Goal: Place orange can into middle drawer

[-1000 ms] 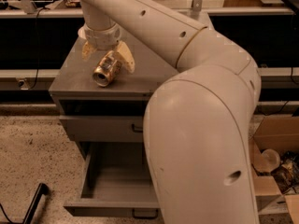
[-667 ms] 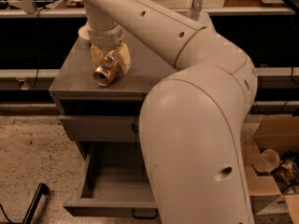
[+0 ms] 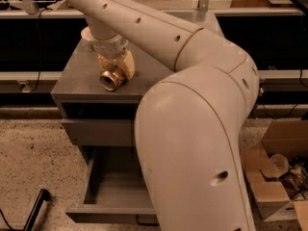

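The orange can [image 3: 110, 79] lies on its side on the grey cabinet top [image 3: 77, 81], its silvery end facing me. My gripper [image 3: 116, 66] comes down on it from above, its tan fingers [image 3: 128, 64] closed against both sides of the can. The can still rests on the top. The middle drawer [image 3: 103, 189] stands pulled open below, and what shows of its inside is bare. My arm's big elbow hides its right part. The like drawer [image 3: 96, 131] above it is shut.
A white bowl [image 3: 88, 33] sits at the cabinet top's back left, partly behind my arm. An open cardboard box [image 3: 272, 177] with clutter stands on the floor at the right. A dark bar [image 3: 34, 210] lies on the speckled floor at the lower left.
My gripper has come down over the can and its fingers have drawn in from spread wide to tight against the can. The can has turned slightly on the top.
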`<state>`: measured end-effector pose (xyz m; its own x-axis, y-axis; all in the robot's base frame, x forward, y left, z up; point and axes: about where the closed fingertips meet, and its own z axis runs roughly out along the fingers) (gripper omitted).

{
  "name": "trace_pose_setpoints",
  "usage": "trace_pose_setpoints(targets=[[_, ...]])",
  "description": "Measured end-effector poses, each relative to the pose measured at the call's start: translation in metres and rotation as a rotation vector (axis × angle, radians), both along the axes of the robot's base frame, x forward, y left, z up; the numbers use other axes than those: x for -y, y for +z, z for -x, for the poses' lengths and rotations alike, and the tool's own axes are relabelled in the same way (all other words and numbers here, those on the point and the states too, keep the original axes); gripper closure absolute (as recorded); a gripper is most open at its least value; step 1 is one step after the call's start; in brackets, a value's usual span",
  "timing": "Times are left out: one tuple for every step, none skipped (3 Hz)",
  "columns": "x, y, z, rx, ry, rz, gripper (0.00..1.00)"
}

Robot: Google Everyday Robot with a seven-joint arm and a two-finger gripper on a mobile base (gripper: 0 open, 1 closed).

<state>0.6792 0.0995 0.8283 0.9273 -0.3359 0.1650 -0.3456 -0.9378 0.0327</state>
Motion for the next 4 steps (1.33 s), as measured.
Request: trace_pose_setpoints(targets=[[0.0, 0.001, 0.0, 0.0, 0.0, 0.0, 1.0], [0.013, 0.027, 0.028, -0.021, -0.09, -0.071, 1.0], [0.043, 0.066, 0.071, 0.0, -0.271, -0.18, 1.0], [0.072, 0.083, 0.128, -0.017, -0.469, -0.323, 1.0]])
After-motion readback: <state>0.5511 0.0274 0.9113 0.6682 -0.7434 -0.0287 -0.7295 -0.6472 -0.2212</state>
